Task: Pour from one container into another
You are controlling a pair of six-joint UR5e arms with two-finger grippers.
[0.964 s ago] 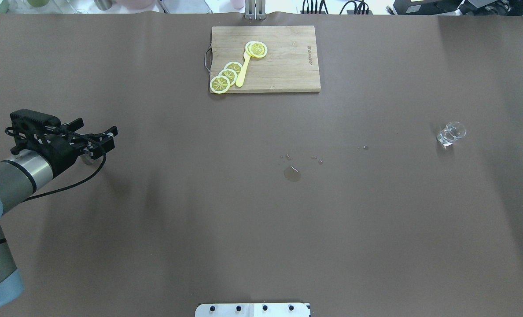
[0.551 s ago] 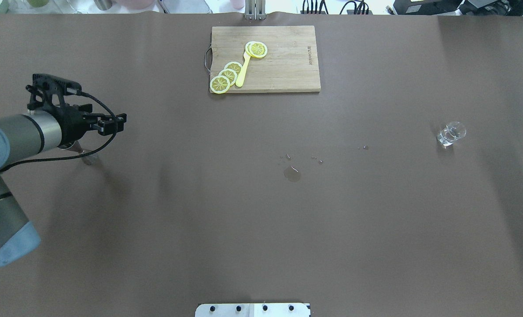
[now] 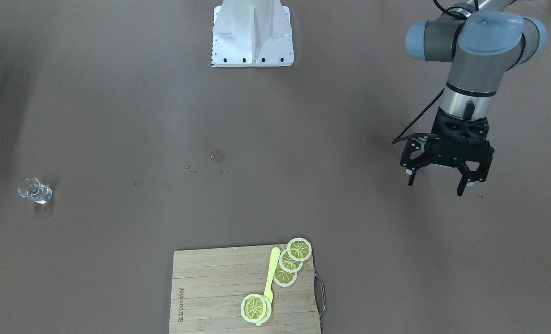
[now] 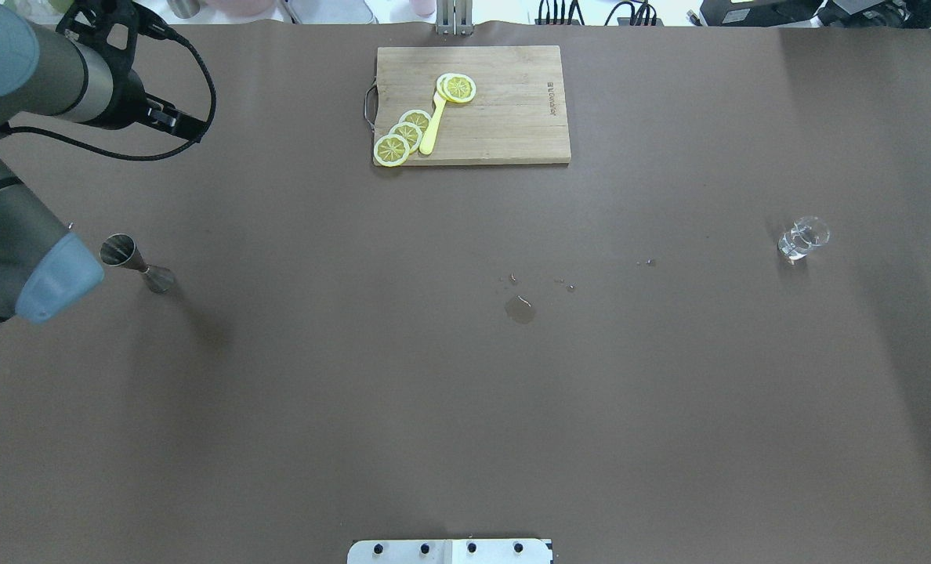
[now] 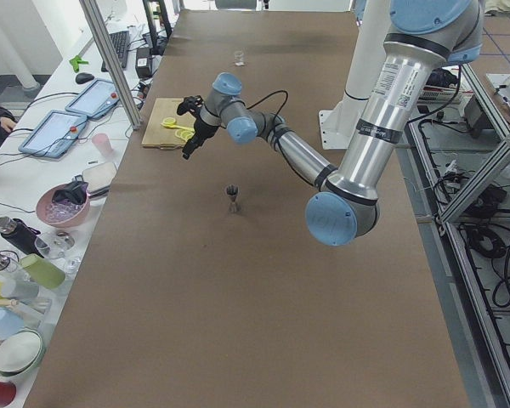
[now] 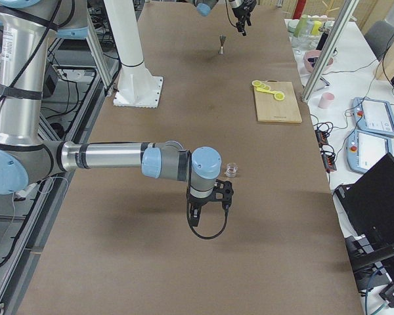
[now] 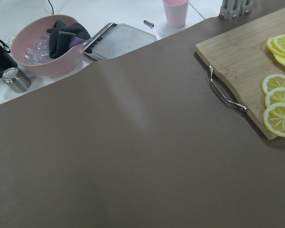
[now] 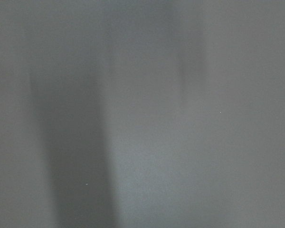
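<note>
The steel jigger (image 4: 136,263) stands upright and alone on the brown table at the left; it also shows as a small jigger (image 5: 232,198) from the side. My left gripper (image 3: 435,185) hangs open and empty above the table, away from the jigger toward the far left corner (image 4: 179,125). In the front view the arm hides the jigger. The clear glass cup (image 4: 802,237) sits far off on the right side, seen too as the cup (image 3: 35,190). My right gripper (image 6: 207,220) hovers close beside the cup (image 6: 231,170); it is open.
A wooden cutting board (image 4: 512,117) with lemon slices and a yellow pick lies at the far middle. A small puddle (image 4: 520,309) and droplets mark the table's centre. A pink bowl (image 7: 47,42) and pink cup (image 7: 175,12) stand beyond the far edge.
My left gripper has risen and swung away from the jigger toward the table's far left, leaving the jigger standing uncovered. The glass cup has not moved.
</note>
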